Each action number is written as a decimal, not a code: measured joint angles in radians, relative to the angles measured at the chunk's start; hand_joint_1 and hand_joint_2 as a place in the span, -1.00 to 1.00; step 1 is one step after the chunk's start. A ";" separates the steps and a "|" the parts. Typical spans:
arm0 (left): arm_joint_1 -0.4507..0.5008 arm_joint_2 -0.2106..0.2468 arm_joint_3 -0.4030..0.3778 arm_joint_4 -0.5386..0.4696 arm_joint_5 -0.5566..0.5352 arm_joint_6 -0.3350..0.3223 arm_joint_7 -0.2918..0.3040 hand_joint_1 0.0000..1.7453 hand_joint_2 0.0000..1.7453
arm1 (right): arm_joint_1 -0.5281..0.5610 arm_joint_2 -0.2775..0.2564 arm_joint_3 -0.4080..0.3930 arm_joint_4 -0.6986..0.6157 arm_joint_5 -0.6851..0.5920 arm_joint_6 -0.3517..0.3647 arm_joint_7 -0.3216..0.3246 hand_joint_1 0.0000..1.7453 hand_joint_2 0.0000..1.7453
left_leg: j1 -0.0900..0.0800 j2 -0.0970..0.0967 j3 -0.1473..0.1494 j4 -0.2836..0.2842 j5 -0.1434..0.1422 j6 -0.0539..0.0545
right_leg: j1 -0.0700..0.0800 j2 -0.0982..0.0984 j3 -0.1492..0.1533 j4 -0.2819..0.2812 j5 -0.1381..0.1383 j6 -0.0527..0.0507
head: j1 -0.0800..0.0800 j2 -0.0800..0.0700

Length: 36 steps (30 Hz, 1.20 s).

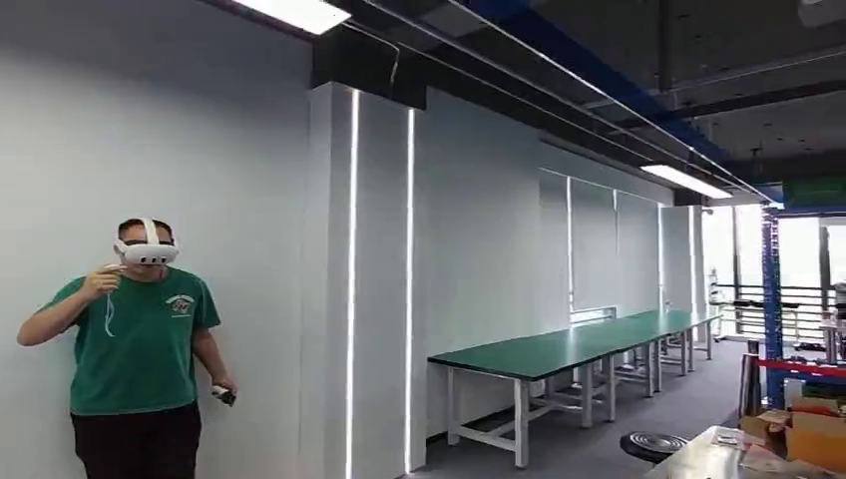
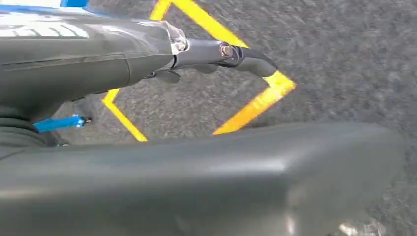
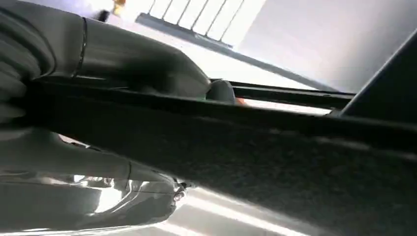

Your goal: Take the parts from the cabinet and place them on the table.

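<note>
Left hand: the left hand point(image 2: 196, 177) hangs low over the floor, thick thumb in the foreground, dark fingers point(image 2: 246, 56) reaching out straight. Nothing between them, so it's spread and empty.
Right hand: the right hand point(image 3: 64, 152) has hold of something! The thumb point(image 3: 147, 64) lies across one face, the fingers point(image 3: 137, 201) curl under the other.
Part: a dark flat part point(image 3: 275, 162), clamped in that right hand, its long edge running away from the wrist. It's too close and too blurred to tell more of its shape.
Floor: grey speckled floor point(image 2: 344, 59) under the left hand, with yellow tape point(image 2: 255, 103) marking out a corner on it.
Room: a long pale wall point(image 1: 479, 269) with lit vertical strips, dark ceiling above.
Person: at 8 o'clock in the head view, a person point(image 1: 140, 349) in a green shirt and a white headset, one hand raised to it, a controller in the other.
Benches: a row of green-topped benches point(image 1: 559, 349) along the wall, out toward 4 o'clock.
Near corner: at 5 o'clock, a shiny metal table point(image 1: 698, 454) with cardboard boxes point(image 1: 803, 424) on it, and a black stool point(image 1: 653, 444) just beside it.
Rack: a blue upright rack point(image 1: 770, 289) at 3 o'clock.
</note>
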 joint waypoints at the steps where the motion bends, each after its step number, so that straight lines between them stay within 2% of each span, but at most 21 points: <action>1: 0.002 0.000 0.000 0.000 0.000 0.000 0.000 -1.00 1.00 | 0.002 0.000 0.000 0.000 0.000 0.000 0.000 1.00 1.00 | 0.000 -0.005 -0.045 0.085 -0.034 -0.002 | 0.001 0.011 0.000 0.000 -0.001 -0.001 | 0.000 0.000; 2: 0.005 0.000 0.000 0.000 0.000 0.000 0.000 -1.00 1.00 | 0.005 0.000 0.000 0.000 0.000 0.001 0.000 1.00 1.00 | -0.001 -0.008 -0.081 0.147 -0.050 -0.002 | 0.002 0.021 0.000 0.001 -0.001 -0.002 | 0.000 0.000; 3: 0.007 0.000 0.000 0.000 0.000 0.000 0.000 -1.00 1.00 | 0.005 0.000 0.000 0.000 0.000 0.002 0.000 1.00 1.00 | -0.001 -0.008 -0.089 0.161 -0.051 -0.002 | 0.002 0.025 0.000 0.001 -0.002 -0.002 | 0.000 0.000; 8: 0.009 0.000 0.000 0.000 0.000 0.000 0.000 -1.00 1.00 | 0.007 0.000 0.000 0.000 0.000 0.002 0.000 1.00 1.00 | -0.001 -0.009 -0.100 0.171 -0.043 -0.002 | 0.003 0.034 0.001 0.002 -0.002 -0.003 | 0.000 0.000; 9: 0.008 0.000 0.000 0.000 0.000 0.001 0.000 -1.00 1.00 | 0.008 0.000 -0.003 0.000 -0.002 0.003 0.000 1.00 1.00 | 0.000 -0.013 -0.050 0.028 0.068 0.001 | 0.002 0.061 0.009 0.006 -0.008 0.000 | 0.000 0.000; 10: 0.006 0.000 0.000 0.000 0.000 0.001 0.000 -1.00 1.00 | 0.008 0.000 -0.006 -0.001 -0.004 0.003 0.000 1.00 1.00 | 0.006 -0.071 0.006 -0.103 0.115 0.006 | 0.007 0.082 0.005 0.022 -0.022 0.013 | -0.001 0.000; 14: 0.005 0.000 0.000 0.000 0.000 0.001 0.000 -1.00 1.00 | 0.012 0.000 -0.011 -0.007 -0.006 0.006 -0.001 1.00 1.00 | 0.002 -0.056 0.009 -0.115 0.112 0.021 | -0.002 0.110 -0.006 0.025 -0.021 0.031 | 0.000 0.000; 16: 0.000 0.000 0.000 0.000 -0.002 0.001 -0.001 -1.00 1.00 | 0.010 0.000 -0.018 -0.013 -0.007 0.007 -0.001 1.00 1.00 | 0.007 -0.042 0.014 -0.122 0.114 0.033 | -0.001 0.046 -0.024 0.070 -0.057 0.044 | 0.000 0.000; 17: 0.002 0.000 0.000 0.000 -0.002 0.001 0.000 -1.00 1.00 | 0.007 0.000 -0.020 -0.014 -0.008 0.007 -0.001 1.00 1.00 | 0.006 -0.033 0.015 -0.121 0.113 0.035 | -0.004 0.028 -0.058 0.139 -0.093 0.050 | 0.000 0.000; 19: 0.006 0.000 0.000 0.000 -0.002 0.001 0.000 -1.00 1.00 | 0.010 0.000 -0.024 -0.014 -0.008 0.008 -0.001 1.00 1.00 | 0.006 -0.013 0.016 -0.121 0.110 0.037 | -0.008 0.016 -0.143 0.305 -0.157 0.057 | 0.000 0.000; 20: 0.007 0.000 0.000 0.000 -0.002 0.001 0.000 -1.00 1.00 | 0.012 0.000 -0.026 -0.014 -0.008 0.008 -0.001 1.00 1.00 | 0.006 -0.005 0.017 -0.121 0.108 0.037 | -0.010 0.015 -0.168 0.348 -0.159 0.059 | 0.000 0.000; 21: 0.007 0.000 0.000 0.000 -0.002 0.001 0.001 -1.00 1.00 | 0.015 0.000 -0.027 -0.014 -0.009 0.008 -0.001 1.00 1.00 | 0.006 0.003 0.020 -0.121 0.105 0.036 | -0.011 0.013 -0.168 0.336 -0.137 0.061 | 0.000 0.000; 22: 0.007 0.000 0.000 0.000 -0.002 0.000 0.000 -1.00 1.00 | 0.016 0.000 -0.027 -0.014 -0.009 0.008 -0.001 1.00 1.00 | 0.006 0.009 0.026 -0.121 0.101 0.033 | -0.010 0.010 -0.140 0.276 -0.094 0.060 | 0.000 0.000; 24: 0.005 0.000 0.000 0.000 -0.002 0.000 0.000 -1.00 1.00 | 0.015 0.000 -0.029 -0.016 -0.010 0.008 -0.001 1.00 1.00 | 0.005 0.023 0.044 -0.122 0.091 0.029 | -0.006 -0.018 -0.044 0.079 0.007 0.048 | 0.000 0.000; 25: 0.005 0.000 0.000 0.000 -0.003 0.000 0.000 -1.00 1.00 | 0.015 0.000 -0.030 -0.018 -0.010 0.008 -0.002 1.00 1.00 | 0.003 0.028 0.049 -0.124 0.088 0.025 | 0.002 -0.046 -0.020 0.040 -0.003 0.043 | 0.000 0.000; 29: 0.004 0.000 0.000 0.000 -0.003 0.000 0.000 -1.00 1.00 | 0.017 0.000 -0.033 -0.020 -0.010 0.008 -0.002 1.00 1.00 | -0.001 0.058 0.060 -0.135 0.083 0.002 | 0.009 -0.017 -0.024 0.027 -0.003 0.022 | 0.000 0.000; 30: 0.002 0.000 0.000 0.000 -0.003 0.000 0.000 -1.00 1.00 | 0.018 0.001 -0.033 -0.024 -0.010 0.008 -0.002 1.00 1.00 | 0.001 0.053 0.062 -0.133 0.073 -0.004 | -0.003 -0.011 -0.015 0.013 0.004 0.013 | 0.000 0.000; 31: 0.000 0.000 0.000 0.000 -0.003 0.000 -0.001 -1.00 1.00 | 0.016 0.002 -0.033 -0.026 -0.010 0.008 -0.003 1.00 1.00 | 0.001 0.023 0.053 -0.108 0.055 -0.004 | -0.003 -0.007 -0.012 0.009 0.006 0.008 | 0.000 0.000; 34: 0.005 0.000 0.000 0.000 -0.003 0.000 -0.001 -1.00 1.00 | 0.016 0.007 -0.034 -0.025 -0.010 0.008 -0.003 1.00 1.00 | 0.000 -0.007 -0.058 0.116 -0.048 -0.007 | -0.001 0.015 -0.012 0.010 0.003 0.002 | 0.000 0.000; 35: 0.008 0.000 0.000 0.000 -0.003 0.000 0.000 -1.00 1.00 | 0.018 0.007 -0.034 -0.024 -0.010 0.008 -0.003 1.00 1.00 | -0.001 -0.008 -0.090 0.170 -0.055 -0.008 | 0.000 0.026 -0.011 0.011 0.003 0.001 | 0.000 0.000; 36: 0.011 0.000 0.000 0.000 -0.003 0.000 0.000 -1.00 1.00 | 0.019 0.008 -0.034 -0.023 -0.010 0.008 -0.003 1.00 1.00 | -0.002 -0.010 -0.099 0.175 -0.040 -0.007 | 0.000 0.036 -0.010 0.012 0.002 0.001 | 0.000 0.000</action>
